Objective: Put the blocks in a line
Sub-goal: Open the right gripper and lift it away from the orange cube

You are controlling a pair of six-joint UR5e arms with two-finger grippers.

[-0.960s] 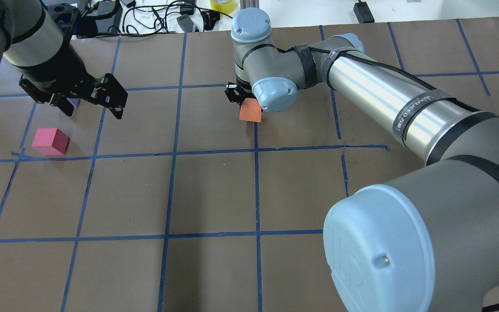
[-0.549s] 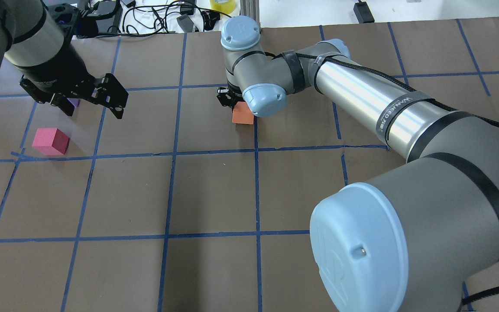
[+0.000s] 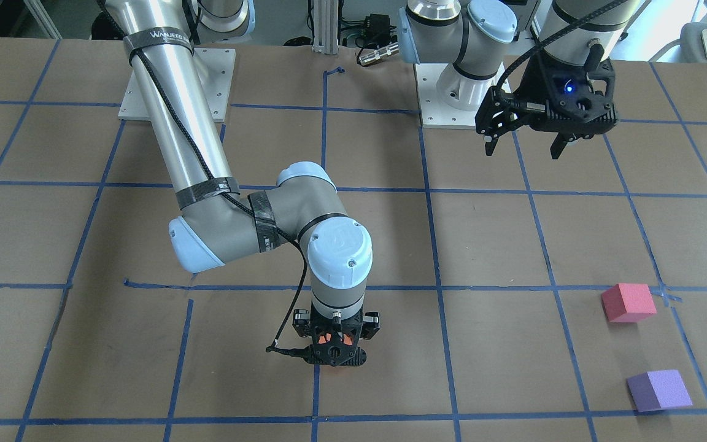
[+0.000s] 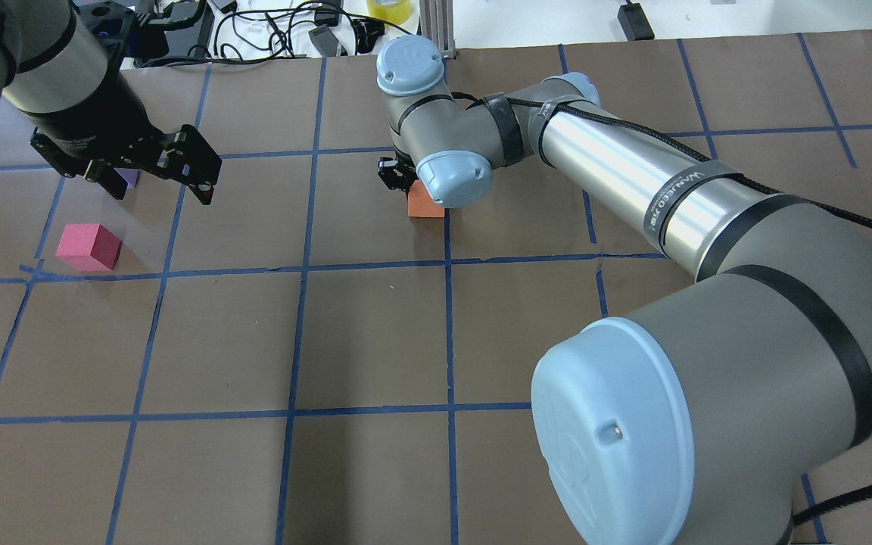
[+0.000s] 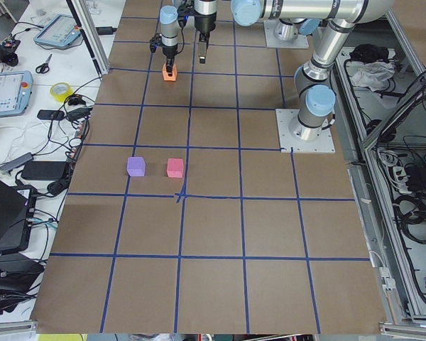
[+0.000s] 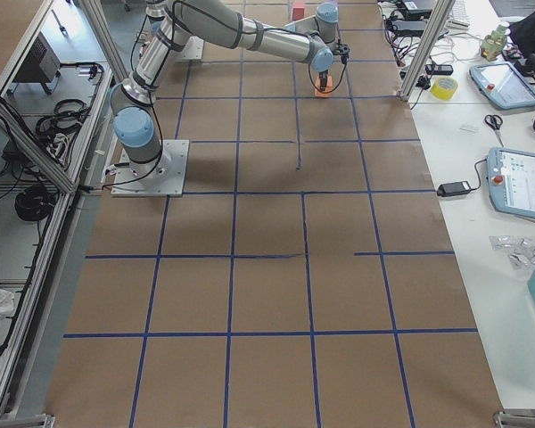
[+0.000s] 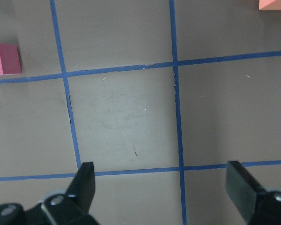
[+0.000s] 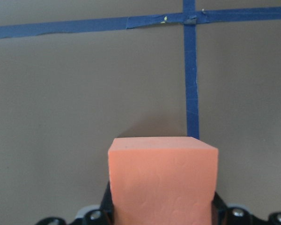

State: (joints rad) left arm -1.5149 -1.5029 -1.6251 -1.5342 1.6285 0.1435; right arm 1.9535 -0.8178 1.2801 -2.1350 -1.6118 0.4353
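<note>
My right gripper (image 3: 334,356) is shut on the orange block (image 4: 426,206), which fills the bottom of the right wrist view (image 8: 163,178). The block is low over the brown table, next to a blue tape line; I cannot tell whether it touches. My left gripper (image 4: 160,188) is open and empty, held above the table at the far left; its fingers (image 7: 84,187) stand wide apart. The pinkish-red block (image 4: 88,246) lies near the left edge. The purple block (image 3: 659,390) lies just beyond it, half hidden behind the left gripper in the overhead view (image 4: 129,179).
Blue tape lines (image 4: 296,266) form a grid on the brown table. Cables and a yellow tape roll (image 4: 389,7) lie past the far edge. The arms' base plates (image 3: 172,86) are at the robot's side.
My right gripper has carried the orange block to the left, toward a blue tape line. The left gripper has hardly moved and stays open.
</note>
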